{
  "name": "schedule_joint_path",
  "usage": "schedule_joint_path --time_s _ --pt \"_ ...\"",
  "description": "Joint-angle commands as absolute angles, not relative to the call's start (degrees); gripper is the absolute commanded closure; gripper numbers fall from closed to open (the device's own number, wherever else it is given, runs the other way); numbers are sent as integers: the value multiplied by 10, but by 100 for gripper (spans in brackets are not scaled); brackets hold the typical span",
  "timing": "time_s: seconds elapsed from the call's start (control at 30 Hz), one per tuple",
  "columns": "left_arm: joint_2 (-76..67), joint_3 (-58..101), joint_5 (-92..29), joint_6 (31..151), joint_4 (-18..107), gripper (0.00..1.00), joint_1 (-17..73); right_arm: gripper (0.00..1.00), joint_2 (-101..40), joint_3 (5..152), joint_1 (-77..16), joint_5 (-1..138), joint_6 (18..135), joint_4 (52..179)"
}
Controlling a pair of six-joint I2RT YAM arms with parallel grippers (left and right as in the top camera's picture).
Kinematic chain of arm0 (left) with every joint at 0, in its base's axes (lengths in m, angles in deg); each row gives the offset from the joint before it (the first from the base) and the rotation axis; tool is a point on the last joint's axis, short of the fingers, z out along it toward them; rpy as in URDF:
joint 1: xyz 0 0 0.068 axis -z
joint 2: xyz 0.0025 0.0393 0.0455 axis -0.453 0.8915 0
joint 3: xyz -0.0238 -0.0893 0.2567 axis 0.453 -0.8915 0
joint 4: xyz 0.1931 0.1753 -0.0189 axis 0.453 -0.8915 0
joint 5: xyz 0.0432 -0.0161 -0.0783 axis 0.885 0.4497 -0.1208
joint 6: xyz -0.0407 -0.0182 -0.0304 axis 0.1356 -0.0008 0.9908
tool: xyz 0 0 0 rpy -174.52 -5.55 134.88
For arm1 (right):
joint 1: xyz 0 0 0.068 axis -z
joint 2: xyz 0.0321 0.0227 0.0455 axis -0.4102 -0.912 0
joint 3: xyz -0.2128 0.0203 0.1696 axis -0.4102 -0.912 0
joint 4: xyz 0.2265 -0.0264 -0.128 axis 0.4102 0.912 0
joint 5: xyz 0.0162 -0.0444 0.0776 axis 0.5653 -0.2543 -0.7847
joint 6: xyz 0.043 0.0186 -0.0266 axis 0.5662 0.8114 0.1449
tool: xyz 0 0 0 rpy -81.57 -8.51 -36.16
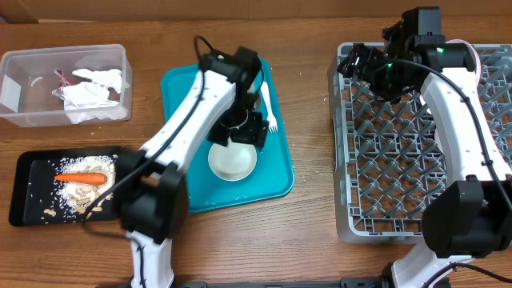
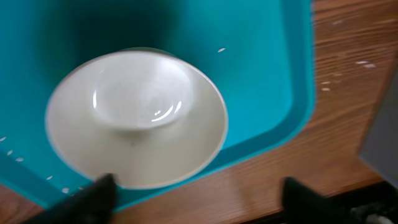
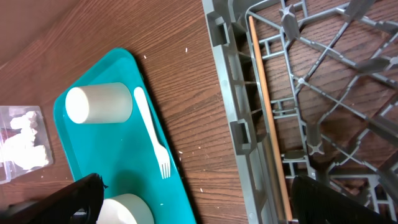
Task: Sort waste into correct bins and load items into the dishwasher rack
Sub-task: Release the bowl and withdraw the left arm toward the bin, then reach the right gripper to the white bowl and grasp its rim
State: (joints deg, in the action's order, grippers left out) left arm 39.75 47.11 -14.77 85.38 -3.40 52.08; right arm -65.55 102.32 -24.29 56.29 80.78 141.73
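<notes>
We see the grey dishwasher rack [image 1: 400, 160] at the right. The right gripper [image 3: 205, 205] hangs over its left edge, fingers wide apart and empty, and a thin wooden stick [image 3: 270, 124] lies inside along that wall. The teal tray [image 1: 276, 172] carries a white bowl [image 2: 137, 118], a cup [image 3: 99, 104] standing upside down and a fork [image 3: 149, 130]. The left gripper [image 2: 199, 199] hovers above the bowl, fingers spread, gripping nothing. The clear tub [image 1: 24, 80] holds the napkin [image 1: 92, 92]. The black tray [image 1: 32, 172] holds the carrot [image 1: 80, 178] and crumbs [image 1: 80, 196].

The bench [image 1: 312, 240] is brown wood with lines. The tray [image 2: 267, 62] is smooth teal plastic. The bowl [image 2: 137, 118] is shiny white. The rack [image 1: 384, 152] is grey plastic, the tub [image 1: 20, 104] clear plastic.
</notes>
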Motion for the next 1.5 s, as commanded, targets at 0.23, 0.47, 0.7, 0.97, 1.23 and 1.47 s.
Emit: schedule_joint_path --time_s 0.23,0.47,0.7,0.97,1.23,1.47 --pt "213 495 58 934 -52 0 439 0 -647 1032 -241 560 811 1415" --pt "203 495 60 968 -66 0 320 0 -647 1032 -241 560 811 1415" --pt "203 495 -17 1046 -66 0 190 0 -647 1032 -241 550 820 1415" --pt "203 495 -17 1046 -66 0 163 0 -647 1032 -242 430 853 1473" --pt "203 495 -17 1046 -66 0 164 12 -647 1032 -342 489 800 1520" --pt "203 495 -17 1046 -66 0 164 10 -653 1025 -531 693 908 1494"
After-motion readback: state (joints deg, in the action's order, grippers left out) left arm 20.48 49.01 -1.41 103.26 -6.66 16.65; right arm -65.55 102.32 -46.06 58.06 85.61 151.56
